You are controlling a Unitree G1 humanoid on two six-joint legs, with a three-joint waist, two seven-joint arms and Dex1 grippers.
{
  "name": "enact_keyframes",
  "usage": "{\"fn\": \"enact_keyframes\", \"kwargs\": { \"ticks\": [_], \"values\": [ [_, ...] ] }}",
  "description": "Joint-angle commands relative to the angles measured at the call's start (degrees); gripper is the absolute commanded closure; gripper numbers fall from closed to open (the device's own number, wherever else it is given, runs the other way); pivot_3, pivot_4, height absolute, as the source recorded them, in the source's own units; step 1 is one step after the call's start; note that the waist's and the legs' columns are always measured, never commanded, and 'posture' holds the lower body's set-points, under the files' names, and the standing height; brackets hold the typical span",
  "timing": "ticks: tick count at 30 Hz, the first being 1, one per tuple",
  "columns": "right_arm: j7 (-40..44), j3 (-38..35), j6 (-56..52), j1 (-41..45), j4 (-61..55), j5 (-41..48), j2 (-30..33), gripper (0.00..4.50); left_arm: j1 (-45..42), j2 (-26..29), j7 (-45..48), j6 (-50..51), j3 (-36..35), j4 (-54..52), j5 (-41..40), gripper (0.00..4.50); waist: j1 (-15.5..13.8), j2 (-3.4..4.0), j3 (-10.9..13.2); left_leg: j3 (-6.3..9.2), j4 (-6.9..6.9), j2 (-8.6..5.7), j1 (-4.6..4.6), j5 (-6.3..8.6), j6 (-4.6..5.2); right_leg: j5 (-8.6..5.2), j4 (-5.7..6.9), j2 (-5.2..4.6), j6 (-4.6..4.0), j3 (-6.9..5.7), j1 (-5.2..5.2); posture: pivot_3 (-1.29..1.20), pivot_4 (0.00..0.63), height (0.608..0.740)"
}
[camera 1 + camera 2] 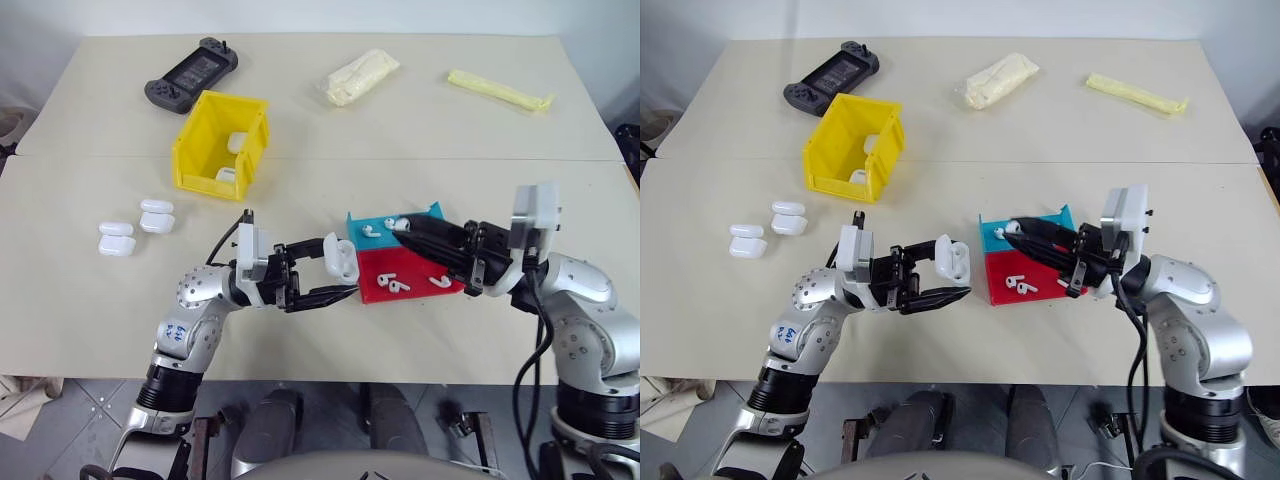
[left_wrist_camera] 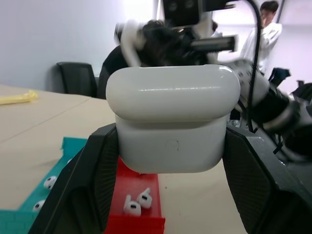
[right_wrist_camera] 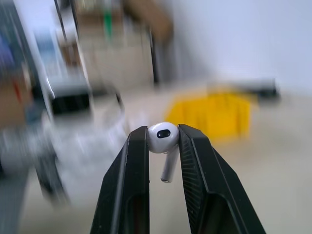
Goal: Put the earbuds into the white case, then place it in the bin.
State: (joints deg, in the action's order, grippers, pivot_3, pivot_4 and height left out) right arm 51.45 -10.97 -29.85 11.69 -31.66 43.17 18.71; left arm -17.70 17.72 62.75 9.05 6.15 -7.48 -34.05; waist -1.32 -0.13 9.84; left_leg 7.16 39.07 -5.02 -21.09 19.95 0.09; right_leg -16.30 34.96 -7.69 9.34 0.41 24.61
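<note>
The right claw (image 3: 163, 141) is pinching a light, slippery earbud (image 3: 163, 137) by its head, while the left claw (image 2: 170, 165) is clamping the smooth case (image 2: 171, 124) by its sides.

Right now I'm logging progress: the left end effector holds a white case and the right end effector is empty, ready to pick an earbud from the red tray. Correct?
Not quite. The right end effector is not empty: the right wrist view shows an earbud pinched between its fingers. The left end effector does hold the white case.
</note>
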Motion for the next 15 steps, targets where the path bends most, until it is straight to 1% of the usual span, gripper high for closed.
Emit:
{"fn": "enact_keyframes", "kwargs": {
  "ticks": [1,4,8,11,15],
  "values": [
    [-3.22,2.46,1.30,-0.75,-4.54,2.55,-1.32,4.01,-0.65,0.12,1.39,0.41,-1.28,-0.84,-2.21,1.72,-0.01,0.00,0.00,0.01,0.00,-0.03,0.00,0.00,0.01,0.00,0.03,-0.02,0.00,0.00,-0.02,0.00,0.150,0.740],
    [-5.73,5.29,2.02,-0.94,-5.14,3.45,-3.52,4.01,-1.81,-0.25,0.94,0.79,-1.58,-0.86,-2.07,1.72,-0.02,0.00,0.00,0.04,0.00,-0.05,0.00,0.00,0.01,0.01,0.01,-0.01,-0.02,-0.01,-0.02,0.00,0.150,0.740],
    [-7.18,7.72,3.00,-1.11,-5.06,3.55,-4.48,4.01,-2.37,-0.69,0.76,1.02,-1.91,-1.18,-2.29,1.72,0.02,0.00,0.00,0.03,0.00,-0.04,0.01,0.00,0.01,0.01,0.01,0.00,-0.02,0.00,-0.01,0.00,0.150,0.740],
    [-8.40,10.12,4.45,-1.52,-3.81,2.37,-6.09,4.01,-2.86,-0.76,1.07,1.54,-2.03,-2.15,-2.90,1.72,0.13,0.00,0.00,0.04,-0.01,-0.04,0.00,0.00,0.01,0.01,0.03,0.02,-0.02,-0.01,0.00,0.00,0.150,0.740],
    [-8.73,11.49,6.40,-2.02,-2.21,0.96,-6.46,4.01,-3.50,-0.57,1.07,2.45,-2.24,-2.52,-3.32,1.72,0.17,0.00,0.00,0.03,-0.02,-0.04,0.01,0.00,0.00,0.01,0.04,0.03,-0.02,0.00,0.00,0.00,0.150,0.740]
  ]
}}
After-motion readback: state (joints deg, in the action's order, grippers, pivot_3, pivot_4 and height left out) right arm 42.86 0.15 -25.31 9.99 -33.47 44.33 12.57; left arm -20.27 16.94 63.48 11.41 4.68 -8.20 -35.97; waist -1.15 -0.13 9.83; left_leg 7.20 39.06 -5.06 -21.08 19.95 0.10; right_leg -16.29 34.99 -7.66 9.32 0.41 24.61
